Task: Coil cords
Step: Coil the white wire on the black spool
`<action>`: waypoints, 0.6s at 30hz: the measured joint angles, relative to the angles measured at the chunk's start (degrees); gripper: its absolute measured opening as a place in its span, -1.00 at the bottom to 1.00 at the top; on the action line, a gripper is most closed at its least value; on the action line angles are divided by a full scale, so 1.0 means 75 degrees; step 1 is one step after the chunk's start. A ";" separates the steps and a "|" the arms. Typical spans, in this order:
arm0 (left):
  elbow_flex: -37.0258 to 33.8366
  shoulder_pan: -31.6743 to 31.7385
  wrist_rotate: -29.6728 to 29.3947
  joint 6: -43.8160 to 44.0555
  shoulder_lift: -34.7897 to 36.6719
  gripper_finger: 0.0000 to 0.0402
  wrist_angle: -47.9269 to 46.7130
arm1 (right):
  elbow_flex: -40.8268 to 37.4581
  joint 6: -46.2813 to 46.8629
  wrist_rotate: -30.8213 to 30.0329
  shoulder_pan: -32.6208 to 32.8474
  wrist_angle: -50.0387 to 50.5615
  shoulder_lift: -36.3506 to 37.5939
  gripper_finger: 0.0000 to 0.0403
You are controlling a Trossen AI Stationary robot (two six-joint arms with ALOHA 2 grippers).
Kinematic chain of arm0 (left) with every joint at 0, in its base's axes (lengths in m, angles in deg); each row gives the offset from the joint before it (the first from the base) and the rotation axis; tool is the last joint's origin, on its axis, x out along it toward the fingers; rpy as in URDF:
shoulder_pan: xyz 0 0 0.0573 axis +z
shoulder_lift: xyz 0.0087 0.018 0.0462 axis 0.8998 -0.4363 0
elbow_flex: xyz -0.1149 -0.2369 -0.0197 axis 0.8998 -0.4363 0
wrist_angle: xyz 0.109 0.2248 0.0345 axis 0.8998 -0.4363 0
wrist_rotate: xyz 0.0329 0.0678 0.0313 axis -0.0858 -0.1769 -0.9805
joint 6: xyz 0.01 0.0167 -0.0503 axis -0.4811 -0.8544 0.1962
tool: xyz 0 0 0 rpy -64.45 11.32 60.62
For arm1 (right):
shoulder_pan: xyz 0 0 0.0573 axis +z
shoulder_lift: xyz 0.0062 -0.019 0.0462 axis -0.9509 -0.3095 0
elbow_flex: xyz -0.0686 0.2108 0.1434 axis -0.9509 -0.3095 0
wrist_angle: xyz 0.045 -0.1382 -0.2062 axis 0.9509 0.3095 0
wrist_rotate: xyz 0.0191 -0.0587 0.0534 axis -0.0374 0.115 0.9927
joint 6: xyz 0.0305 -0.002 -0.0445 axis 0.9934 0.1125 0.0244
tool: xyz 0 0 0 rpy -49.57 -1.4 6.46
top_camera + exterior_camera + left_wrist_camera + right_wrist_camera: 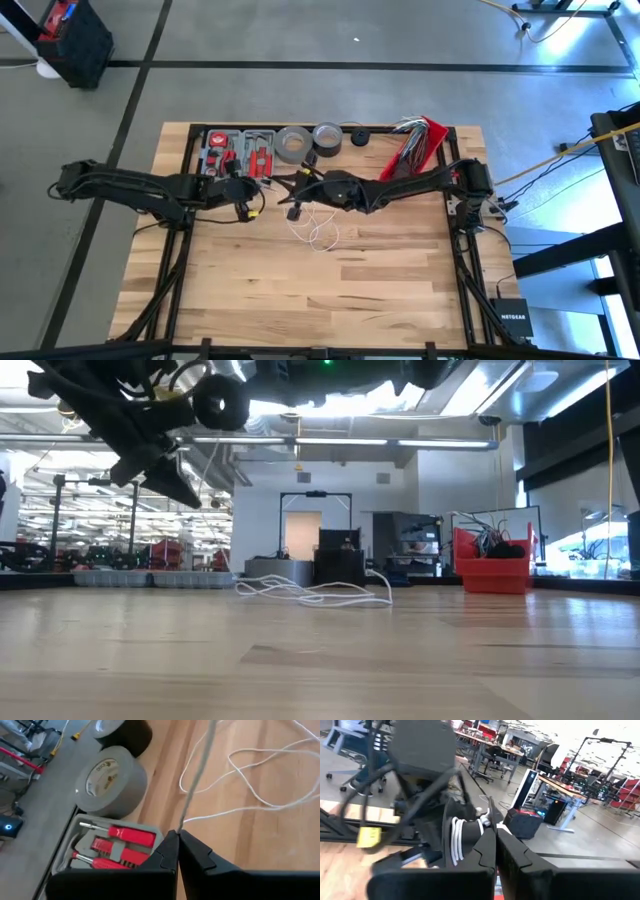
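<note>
Both grippers are pinched shut, the left on the white cord [318, 228] and the right on a black spool, above the table's far-middle, close to each other. The left gripper [177, 836] grips one strand that runs taut away from its tips. The right gripper [493, 827] is closed beside a few white turns wrapped around the spool, as its wrist view shows. The rest of the cord lies in loose loops on the table [380, 290] just nearer the front edge than the grippers, short of the grey tape rolls [292, 143] and the red tool tray [238, 152] at the far edge.

To wind well, I judge the left gripper should keep light tension and lay each turn snug beside the last — no crossing. The right should hold the spool steady. Slack on the table could tangle — feed it slowly so the loops lift off one by one.
</note>
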 joint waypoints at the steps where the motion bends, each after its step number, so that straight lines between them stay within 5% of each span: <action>1: 0.0001 0.0004 0.0002 0.0023 -0.0002 -1.00 -0.0074 | 0.0000 -0.0008 0.0003 0.0014 0.0009 0.0000 -0.97; 15: -0.0002 -0.0048 0.0039 0.0419 -0.0016 -0.56 -0.0068 | 0.0000 -0.0061 -0.0208 0.0052 0.0005 0.0015 -0.97; 18: -0.0002 -0.0048 0.0567 0.0263 -0.0016 -0.47 0.0071 | 0.0000 -0.0061 -0.0242 0.0052 -0.0074 0.0017 -0.97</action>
